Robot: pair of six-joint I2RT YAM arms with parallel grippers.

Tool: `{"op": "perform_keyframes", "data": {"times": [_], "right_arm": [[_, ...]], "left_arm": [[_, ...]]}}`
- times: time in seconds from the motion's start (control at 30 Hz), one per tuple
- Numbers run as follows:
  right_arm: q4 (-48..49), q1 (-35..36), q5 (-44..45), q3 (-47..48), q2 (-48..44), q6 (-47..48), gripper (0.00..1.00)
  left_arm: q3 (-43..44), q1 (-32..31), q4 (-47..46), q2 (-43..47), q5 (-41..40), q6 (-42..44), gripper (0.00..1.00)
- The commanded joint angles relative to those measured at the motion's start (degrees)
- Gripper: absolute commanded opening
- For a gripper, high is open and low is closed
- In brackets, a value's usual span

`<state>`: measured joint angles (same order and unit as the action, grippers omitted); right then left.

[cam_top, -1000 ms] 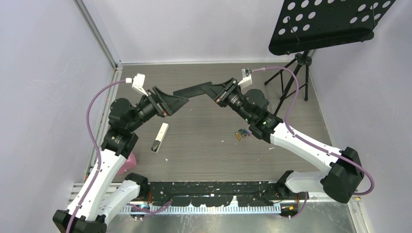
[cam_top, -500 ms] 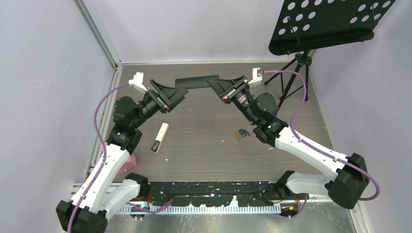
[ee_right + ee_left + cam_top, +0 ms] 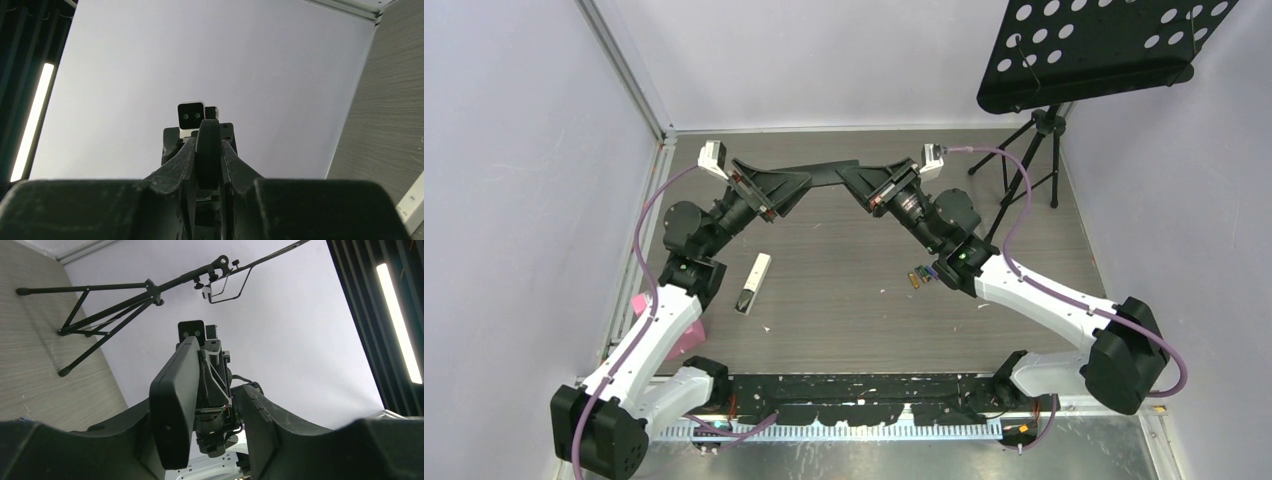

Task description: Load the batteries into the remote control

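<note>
The black remote control (image 3: pixel 824 173) hangs in mid-air over the far half of the table, between the two raised arms. My right gripper (image 3: pixel 852 180) is shut on its right end. In the right wrist view the remote control (image 3: pixel 207 127) stands edge-on, pinched between the fingers of that gripper (image 3: pixel 208 145). My left gripper (image 3: pixel 794 185) straddles the other end. In the left wrist view the remote control (image 3: pixel 175 405) lies against one finger, with a gap to the other finger (image 3: pixel 260 430). The batteries (image 3: pixel 924 273) lie in a small cluster on the table beside the right arm.
A slim white piece with a black end (image 3: pixel 753 283) lies on the table near the left arm. A pink object (image 3: pixel 686 335) sits at the left edge. A black music stand (image 3: pixel 1104 45) on a tripod (image 3: pixel 1034 160) fills the back right corner.
The left gripper has risen to the remote's free end and its jaws have narrowed around it. The right arm has swung the remote level and shifted slightly, still gripping it.
</note>
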<state>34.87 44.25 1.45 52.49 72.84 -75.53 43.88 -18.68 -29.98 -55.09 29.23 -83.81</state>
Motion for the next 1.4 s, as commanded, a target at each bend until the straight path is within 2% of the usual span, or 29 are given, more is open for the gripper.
{"op": "perform_keyframes", "data": {"times": [0.0,0.17,0.37,0.43,0.53,0.6,0.7,0.73,0.8,0.83,0.9,1.0,1.13,1.37], "right_arm": [[4.6,0.1,-0.6,0.1,0.8,-2.8,0.07],[3.9,0.1,-0.3,-0.7,0.0,-3.0,0.07],[0.3,0.1,0.2,-0.8,-1.8,-2.9,0.07],[-1.4,0.1,-0.1,-0.5,-2.0,-3.6,0.07],[-3.0,0.1,-0.6,0.1,-2.0,-3.8,0.06],[-3.5,0.1,-0.6,0.2,-1.9,-3.9,0.06],[-4.0,0.1,-0.7,0.3,-1.7,-3.9,0.07],[-4.4,-0.1,-0.7,0.3,-1.9,-3.6,0.14],[-7.1,-1.3,-4.6,1.2,-2.2,-2.2,0.49],[-10.0,-2.8,-7.5,2.3,-2.3,-0.9,0.62],[-16.6,-6.7,-13.6,4.7,-2.3,2.1,0.74],[-18.0,-10.2,-22.6,5.6,-3.2,6.9,0.78],[-23.0,-10.3,-30.2,7.6,-4.1,13.8,0.78],[-14.9,-10.2,-35.0,3.6,-3.7,9.7,0.8]], "left_arm": [[-0.3,-0.1,-7.6,0.1,1.2,-1.4,0.49],[-0.5,-0.1,-9.4,-0.6,0.8,0.0,0.46],[-1.5,-0.1,-7.3,0.2,-3.0,5.0,0.56],[-1.6,-0.1,-6.9,0.1,-3.5,5.4,0.55],[-1.8,-0.1,-9.2,-1.1,-2.0,4.3,0.45],[-1.9,-0.1,-10.2,-1.6,-1.1,3.6,0.33],[-2.3,-0.1,-9.8,-1.4,-1.0,3.8,0.08],[-2.4,-0.1,-9.0,-1.2,-1.2,4.4,0.02],[-2.2,-0.1,-6.7,-0.6,-1.1,6.1,0.0],[-2.0,-0.1,-5.2,-0.4,-0.5,7.5,0.0],[-1.1,0.2,-0.6,-0.4,1.4,10.3,0.0],[0.0,0.6,1.2,-2.0,7.0,12.8,0.0],[2.3,1.6,0.9,-5.3,15.2,11.5,0.0],[4.9,3.3,3.6,-6.7,20.9,10.0,0.0]]}}
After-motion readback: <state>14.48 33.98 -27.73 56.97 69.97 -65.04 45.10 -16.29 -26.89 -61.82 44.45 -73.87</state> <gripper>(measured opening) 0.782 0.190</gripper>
